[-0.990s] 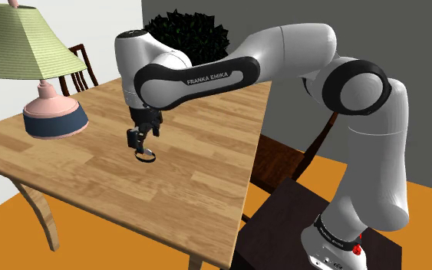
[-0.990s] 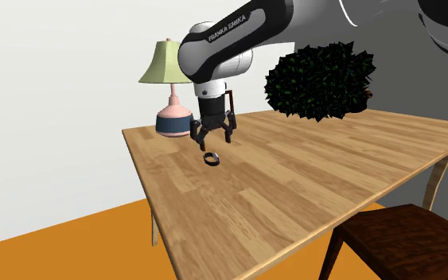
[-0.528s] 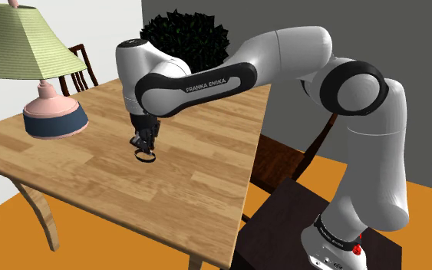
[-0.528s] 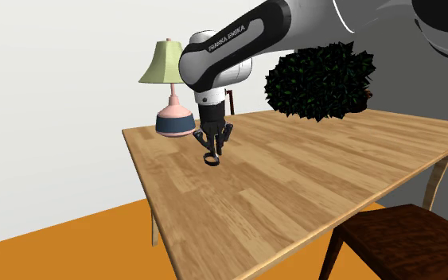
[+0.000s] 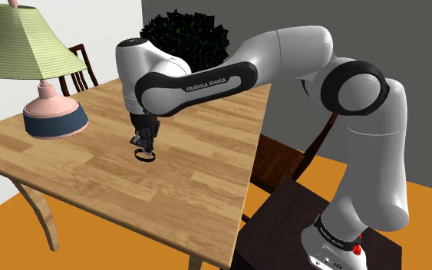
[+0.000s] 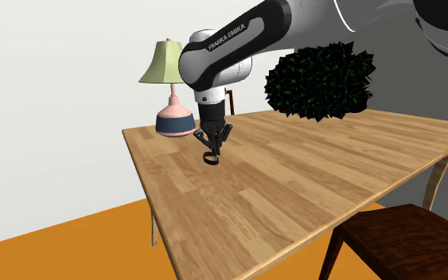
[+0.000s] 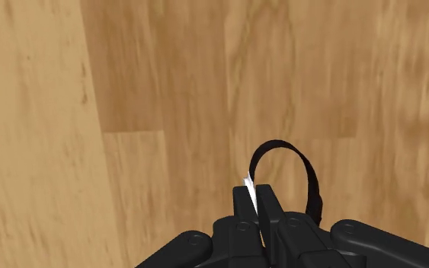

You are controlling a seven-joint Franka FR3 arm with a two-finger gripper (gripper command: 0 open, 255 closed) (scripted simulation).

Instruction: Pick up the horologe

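The horologe is a small black wristwatch (image 5: 143, 156) lying on the wooden table (image 5: 91, 184), its strap curled into a loop. My black gripper (image 5: 146, 145) stands straight down over it, fingertips at the table surface. In the second exterior view the gripper (image 6: 212, 152) meets the watch (image 6: 210, 160) at the table's left part. In the wrist view the fingers (image 7: 244, 205) press together on a thin white sliver of the watch, and the black strap (image 7: 309, 180) arcs out beyond the gripper (image 7: 257, 199). The watch still rests on the wood.
A lamp (image 5: 41, 73) with a green shade and pink-and-blue base stands at the shoulder view's left. A dark spiky plant (image 5: 187, 34) sits at the table's far side. A dark wooden seat (image 6: 397, 239) stands by the table edge. Orange floor surrounds the table.
The gripper came down onto the watch and its fingers, open a second ago, closed together on it. The watch has stayed in place on the table.
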